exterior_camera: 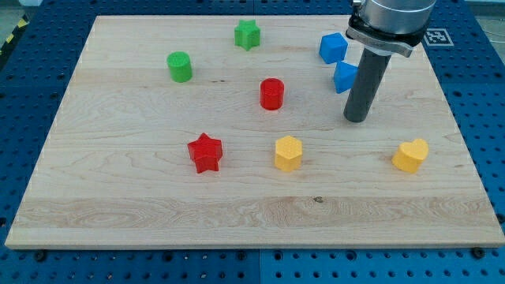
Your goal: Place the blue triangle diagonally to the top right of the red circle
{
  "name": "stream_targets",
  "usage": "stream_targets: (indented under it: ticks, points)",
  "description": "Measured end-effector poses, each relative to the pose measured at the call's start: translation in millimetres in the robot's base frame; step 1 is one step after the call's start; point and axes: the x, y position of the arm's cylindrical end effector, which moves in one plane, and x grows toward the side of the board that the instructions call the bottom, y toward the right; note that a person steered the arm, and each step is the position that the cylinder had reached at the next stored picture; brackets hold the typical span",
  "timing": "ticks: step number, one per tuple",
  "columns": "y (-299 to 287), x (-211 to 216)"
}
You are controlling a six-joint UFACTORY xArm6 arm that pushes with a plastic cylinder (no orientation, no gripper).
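Your tip sits on bench, just right of and below blue triangle. No fingers on this rig, bare rod only. Triangle lies up-right of red circle, but well apart. You'd push leftward from triangle's right side.

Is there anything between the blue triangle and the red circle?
No. In the camera view, only bare wood lies between the blue triangle and the red circle. My tip sits just right of and below the triangle.
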Motion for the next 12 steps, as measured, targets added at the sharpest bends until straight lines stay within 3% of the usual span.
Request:
stream_targets:
  ticks: [3, 5, 7, 8, 12]
  points:
    - [-12.4, -26.9]
    - [-9.6, -66.7]
    - [19.5, -57.5]
    - [17.7, -77.7]
    - [10.5, -72.3]
